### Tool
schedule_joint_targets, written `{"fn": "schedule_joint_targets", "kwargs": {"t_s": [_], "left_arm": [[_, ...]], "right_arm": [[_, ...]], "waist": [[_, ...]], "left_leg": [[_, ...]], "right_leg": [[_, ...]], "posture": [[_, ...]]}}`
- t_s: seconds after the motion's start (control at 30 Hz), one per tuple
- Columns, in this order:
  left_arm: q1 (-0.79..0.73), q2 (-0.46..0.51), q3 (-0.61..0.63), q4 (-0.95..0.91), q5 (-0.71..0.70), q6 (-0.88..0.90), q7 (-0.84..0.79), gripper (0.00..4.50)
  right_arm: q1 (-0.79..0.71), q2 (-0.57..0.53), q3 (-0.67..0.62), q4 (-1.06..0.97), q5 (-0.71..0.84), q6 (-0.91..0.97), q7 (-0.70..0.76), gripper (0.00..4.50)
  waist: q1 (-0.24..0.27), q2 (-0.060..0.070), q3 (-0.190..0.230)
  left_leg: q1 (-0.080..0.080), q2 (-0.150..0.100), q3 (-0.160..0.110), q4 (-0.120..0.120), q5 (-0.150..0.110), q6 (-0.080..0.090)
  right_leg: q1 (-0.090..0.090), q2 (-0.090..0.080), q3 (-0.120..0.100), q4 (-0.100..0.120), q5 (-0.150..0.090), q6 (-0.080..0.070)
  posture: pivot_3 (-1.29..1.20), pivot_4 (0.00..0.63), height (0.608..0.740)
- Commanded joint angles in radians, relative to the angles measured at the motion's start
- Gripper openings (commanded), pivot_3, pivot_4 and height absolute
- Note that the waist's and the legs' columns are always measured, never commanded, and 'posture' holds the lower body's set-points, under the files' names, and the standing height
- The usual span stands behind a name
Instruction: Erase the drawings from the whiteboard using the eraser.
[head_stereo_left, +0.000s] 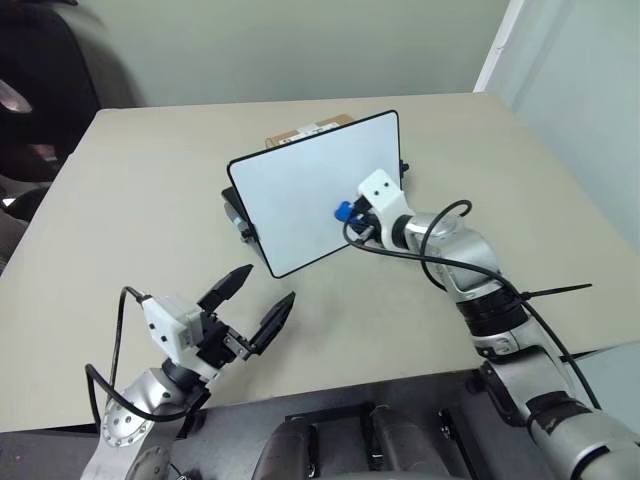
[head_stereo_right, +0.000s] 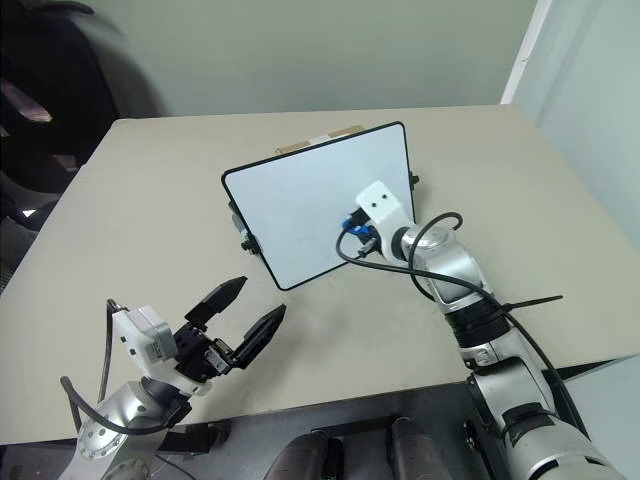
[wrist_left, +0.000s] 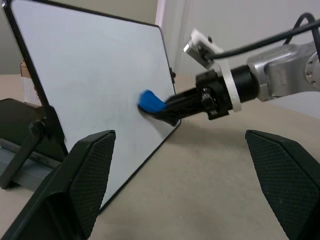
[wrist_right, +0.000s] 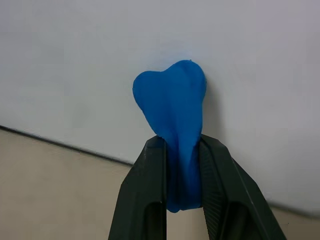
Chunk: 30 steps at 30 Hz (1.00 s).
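- Two black fingers of the right gripper (wrist_right: 181, 185) are clamped on the small bright blue rounded eraser (wrist_right: 172, 107), which sticks out past the fingertips, its long axis in line with the fingers.
- Its blue tip is pressed against the face of the rectangular white whiteboard with the thin black rim (head_stereo_left: 300, 195), toward the board's right side and lower half; the board stands tilted on a dark stand on the beige table (head_stereo_left: 150, 200).
- No red drawings can be made out on the white surface around the eraser, so any remaining marks are too faint to tell.
- Left gripper (head_stereo_left: 255, 300) hangs well apart from the board, nearer the robot, fingers spread and empty; the right arm is the one placed to wipe.
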<state>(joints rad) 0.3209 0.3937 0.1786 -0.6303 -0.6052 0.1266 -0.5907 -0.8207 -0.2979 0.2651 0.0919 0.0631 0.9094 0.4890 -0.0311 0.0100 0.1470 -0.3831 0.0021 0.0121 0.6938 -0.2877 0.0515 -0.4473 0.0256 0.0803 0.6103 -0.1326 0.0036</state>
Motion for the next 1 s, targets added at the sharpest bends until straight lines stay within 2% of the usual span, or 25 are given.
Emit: {"fn": "schedule_joint_targets", "kwargs": {"t_s": [0.03, 0.3, 0.5, 0.77, 0.87, 1.0], "left_arm": [[-0.012, 0.008, 0.005, -0.022, -0.013, -0.006, -0.011, 4.5], [-0.029, 0.01, -0.005, -0.014, -0.005, 0.002, -0.019, 4.5], [-0.033, 0.006, -0.015, -0.011, -0.002, 0.002, -0.019, 4.5], [-0.044, 0.008, -0.017, 0.007, -0.002, -0.001, -0.024, 4.5], [-0.053, 0.01, -0.017, 0.015, -0.001, -0.002, -0.028, 4.5], [-0.067, 0.011, -0.012, 0.024, -0.003, -0.004, -0.029, 4.5]], "right_arm": [[0.005, -0.03, -0.045, -0.019, -0.017, 0.009, -0.026, 0.8], [0.067, -0.109, -0.16, -0.195, 0.035, 0.104, -0.007, 0.8], [0.146, -0.148, -0.296, -0.256, 0.067, 0.238, -0.039, 0.8], [0.217, -0.173, -0.297, -0.254, 0.09, 0.266, -0.032, 0.8], [0.224, -0.187, -0.3, -0.248, 0.093, 0.257, -0.03, 1.52], [0.255, -0.225, -0.313, -0.266, 0.093, 0.199, -0.02, 2.95]], "waist": [[0.0, 0.0, 0.0], [0.001, 0.0, 0.0], [0.002, 0.0, 0.0], [0.001, 0.0, 0.0], [0.001, 0.0, 0.0], [0.004, 0.0, 0.0]], "left_leg": [[0.0, 0.0, 0.0, 0.0, 0.0, 0.0], [-0.003, 0.0, 0.0, -0.001, -0.001, -0.001], [-0.003, 0.0, 0.0, 0.001, -0.001, -0.002], [-0.003, 0.0, 0.001, 0.001, -0.004, 0.004], [-0.002, 0.0, 0.001, 0.001, -0.004, 0.004], [-0.001, 0.0, 0.0, 0.001, -0.005, 0.004]], "right_leg": [[0.0, 0.0, 0.0, 0.0, 0.0, 0.0], [-0.001, 0.0, 0.0, 0.0, -0.003, 0.003], [0.001, 0.0, 0.0, -0.001, -0.008, 0.006], [0.002, -0.001, 0.0, 0.0, -0.009, 0.007], [0.002, -0.001, 0.0, 0.0, -0.008, 0.007], [0.004, -0.001, 0.0, 0.0, -0.007, 0.008]], "posture": [[0.0, 0.15, 0.74], [0.0, 0.15, 0.74], [0.0, 0.15, 0.74], [0.0, 0.15, 0.74], [0.0, 0.15, 0.74], [0.0, 0.15, 0.74]]}}
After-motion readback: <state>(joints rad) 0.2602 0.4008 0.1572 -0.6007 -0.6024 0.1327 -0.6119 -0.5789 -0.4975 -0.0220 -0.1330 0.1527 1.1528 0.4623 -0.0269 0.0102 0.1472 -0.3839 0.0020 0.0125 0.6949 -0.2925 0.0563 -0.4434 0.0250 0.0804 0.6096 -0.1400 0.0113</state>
